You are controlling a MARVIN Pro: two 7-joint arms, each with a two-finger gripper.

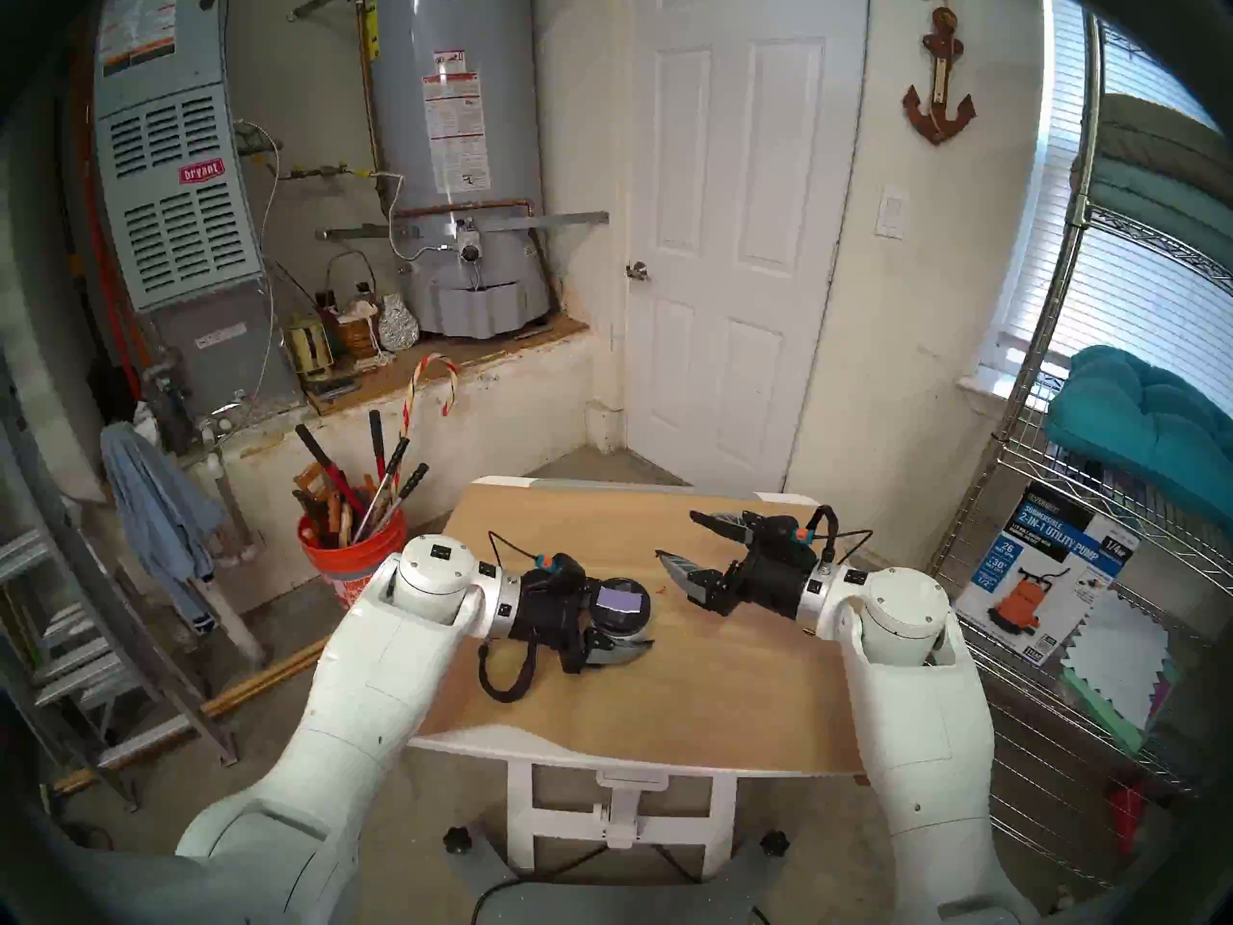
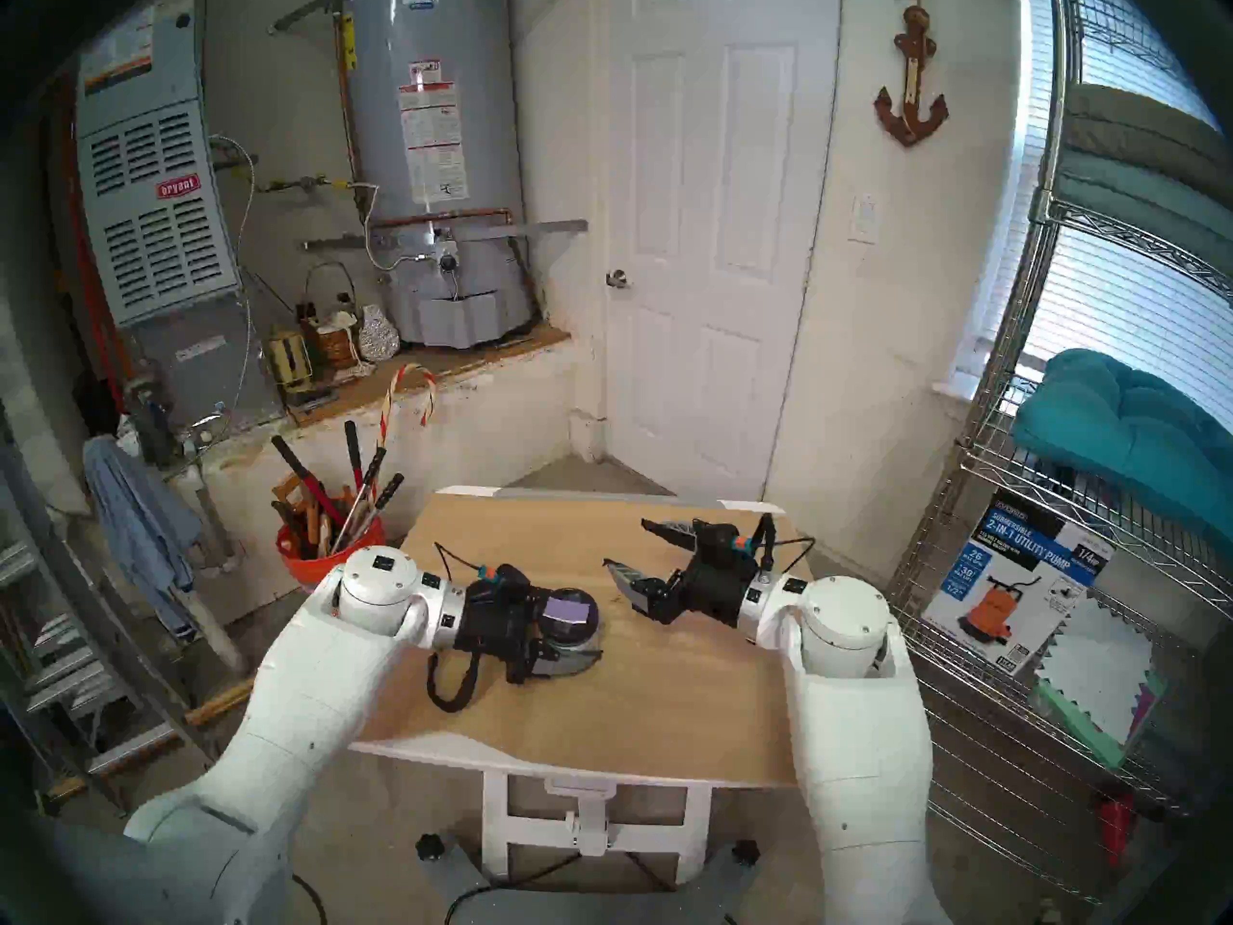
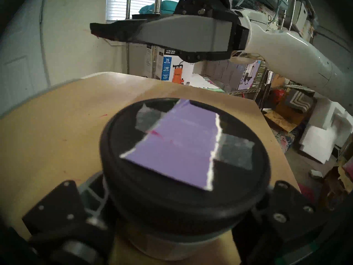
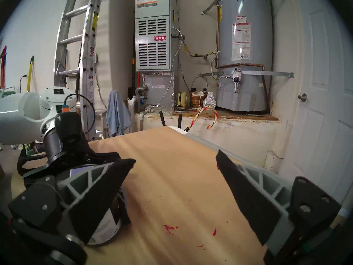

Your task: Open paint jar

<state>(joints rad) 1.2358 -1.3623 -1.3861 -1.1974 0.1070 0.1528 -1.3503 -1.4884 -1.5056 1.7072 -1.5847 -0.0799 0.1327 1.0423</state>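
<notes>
Head view: left claw [image 1: 617, 626] clamps jar [image 1: 624, 620]; right claw [image 1: 677, 546] wide, apart. Off-centre lid [image 3: 183, 144] grip risks tilting jar, spilling paint on surface [image 1: 700, 690].

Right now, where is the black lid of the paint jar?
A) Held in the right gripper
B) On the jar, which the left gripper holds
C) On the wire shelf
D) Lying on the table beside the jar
B: the black lid sits on the paint jar, whose body the left gripper clamps, while the right gripper is open and empty.
</notes>
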